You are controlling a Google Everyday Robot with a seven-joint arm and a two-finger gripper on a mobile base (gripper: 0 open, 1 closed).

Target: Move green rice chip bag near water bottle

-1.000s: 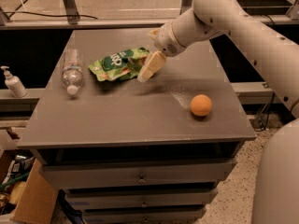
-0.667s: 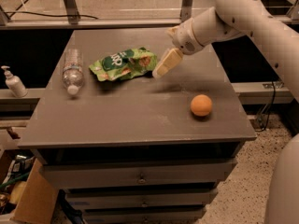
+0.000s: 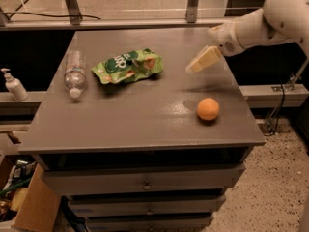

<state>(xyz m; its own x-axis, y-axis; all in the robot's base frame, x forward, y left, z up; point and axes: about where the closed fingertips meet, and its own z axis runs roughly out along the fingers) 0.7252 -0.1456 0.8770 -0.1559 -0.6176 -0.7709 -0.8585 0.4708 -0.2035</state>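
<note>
Nearest, a stack of drawers under the grey table, with a cardboard box on the floor at the lower left; no part in the job. A little further in, toward the right front of the tabletop, an orange ball, alone and well apart from everything else, not to be confused with the thing being moved. Past that, across the middle of the top and over to the left, the two things that count: the water bottle lying on its side, white cap toward the camera, and just beside it on its right the green rice chip bag, crumpled and flat on the surface, with only a thin strip of bare table between the two, apparently not touching. Judged from that layout, placement as good as done: bag near bottle, resting free, nothing gripping or pressing it. At about the same depth on the right side, the gripper, hanging above the table, well clear of the bag, plainly carrying nothing; it is spread wide open. Behind it, the white arm, reaching in from the upper right. Off the table at the far left, a small pump dispenser on a ledge, uninvolved. Left to do, by the look of things: little or nothing beyond clearing the arm away, with no sign of any need for a further nudge
</note>
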